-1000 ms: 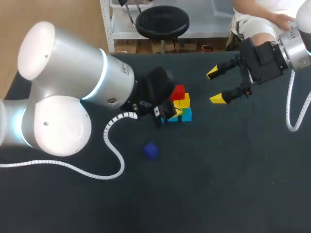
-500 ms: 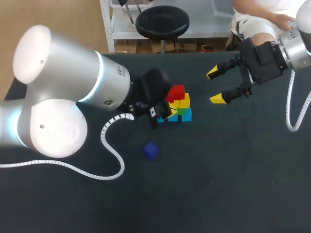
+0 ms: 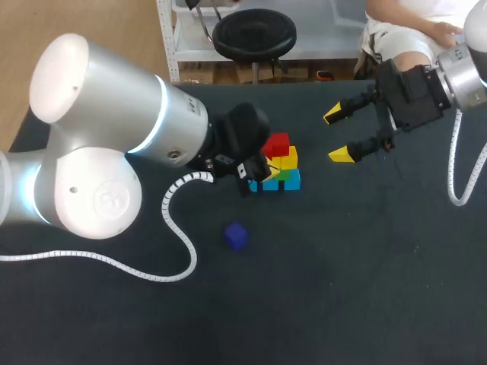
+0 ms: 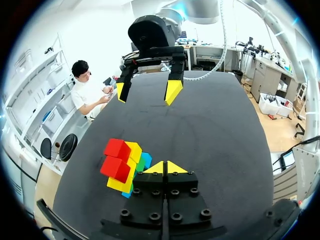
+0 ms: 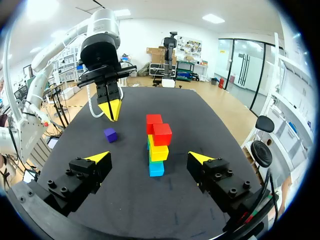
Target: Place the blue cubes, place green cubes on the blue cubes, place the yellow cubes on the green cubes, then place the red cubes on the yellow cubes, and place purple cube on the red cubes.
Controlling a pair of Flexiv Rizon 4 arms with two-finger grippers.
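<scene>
— Silver left arm (image 3: 114, 129) first: how do its fingers stand?
— The left fingers (image 4: 163, 168) are pressed together, yellow tips touching, and hold nothing. They sit just beside the stack (image 3: 280, 163).
— And the purple cube (image 3: 236, 236)?
— Alone on the dark tabletop (image 3: 365, 289), on the robot's side of the left fingers, apart from the stack, with nothing touching it.
— How is the stack built?
— Blue cubes (image 5: 156, 169) at the bottom, green cubes (image 4: 141, 164) on them, yellow cubes (image 5: 159, 151) above, and two red cubes (image 5: 162, 134) on top.
— The right side?
— The right fingers (image 3: 341, 155) are spread wide and empty, held above the tabletop well apart from the stack, tips pointing toward it.
</scene>
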